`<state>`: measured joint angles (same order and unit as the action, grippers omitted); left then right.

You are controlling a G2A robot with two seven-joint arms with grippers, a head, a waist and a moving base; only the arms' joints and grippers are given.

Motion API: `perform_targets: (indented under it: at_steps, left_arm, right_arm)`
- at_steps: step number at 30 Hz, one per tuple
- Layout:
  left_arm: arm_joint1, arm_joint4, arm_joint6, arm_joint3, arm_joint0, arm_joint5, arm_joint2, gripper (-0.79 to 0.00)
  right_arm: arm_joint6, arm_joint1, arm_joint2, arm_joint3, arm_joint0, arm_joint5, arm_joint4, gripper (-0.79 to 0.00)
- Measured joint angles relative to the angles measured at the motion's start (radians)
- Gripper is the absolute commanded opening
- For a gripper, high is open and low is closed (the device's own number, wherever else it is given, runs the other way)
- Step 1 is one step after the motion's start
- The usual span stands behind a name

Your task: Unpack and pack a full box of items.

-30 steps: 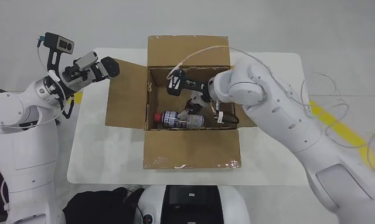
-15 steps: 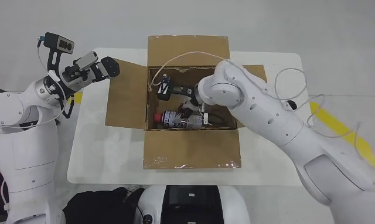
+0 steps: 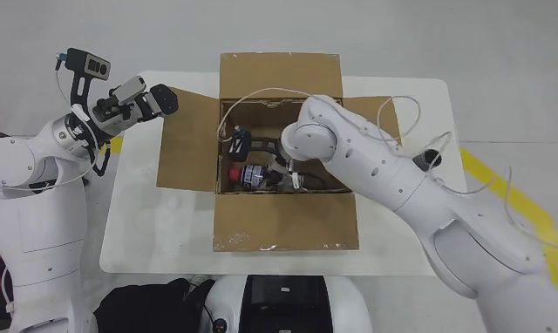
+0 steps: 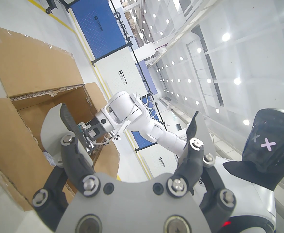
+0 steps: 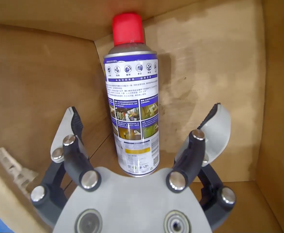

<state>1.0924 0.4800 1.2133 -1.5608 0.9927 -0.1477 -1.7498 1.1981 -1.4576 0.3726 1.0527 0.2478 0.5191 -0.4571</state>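
Observation:
An open cardboard box (image 3: 283, 220) stands in the middle of the white table (image 3: 139, 228). On its floor, along the near wall, lies a spray can (image 3: 255, 175) with a red cap (image 3: 234, 173). My right gripper (image 3: 266, 172) is down inside the box. In the right wrist view the spray can (image 5: 132, 103) lies between the open fingers (image 5: 72, 120), its red cap (image 5: 128, 29) pointing into a box corner; neither pad touches it. My left gripper (image 3: 162, 99) is held open and empty in the air beyond the box's left flap (image 3: 187, 150).
The box flaps are folded outward on all sides. In the left wrist view the open left gripper (image 4: 128, 112) faces the box (image 4: 35, 56) and the right arm (image 4: 122, 112) reaching into it. White cables (image 3: 410, 124) loop off the right arm.
My right gripper has moved down inside the box, ending over the spray can. The left arm has kept still.

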Motion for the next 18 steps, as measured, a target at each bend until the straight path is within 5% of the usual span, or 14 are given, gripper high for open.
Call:
perform_targets:
  at_steps: [7, 11, 18]
  left_arm:
    - [0.000, 0.000, 0.000, 0.000, 0.000, 0.000, 0.000, 0.000]
    - [0.000, 0.000, 0.000, 0.000, 0.000, 0.000, 0.000, 0.000]
    - [0.000, 0.000, 0.000, 0.000, 0.000, 0.000, 0.000, 0.000]
  right_arm:
    - [0.015, -0.044, -0.035, -0.078, -0.007, -0.008, 0.008, 0.000]
    - [-0.002, -0.059, -0.037, -0.121, -0.006, 0.002, 0.016, -0.089]
    - [-0.001, -0.073, -0.035, -0.162, -0.008, 0.012, 0.007, -0.123]
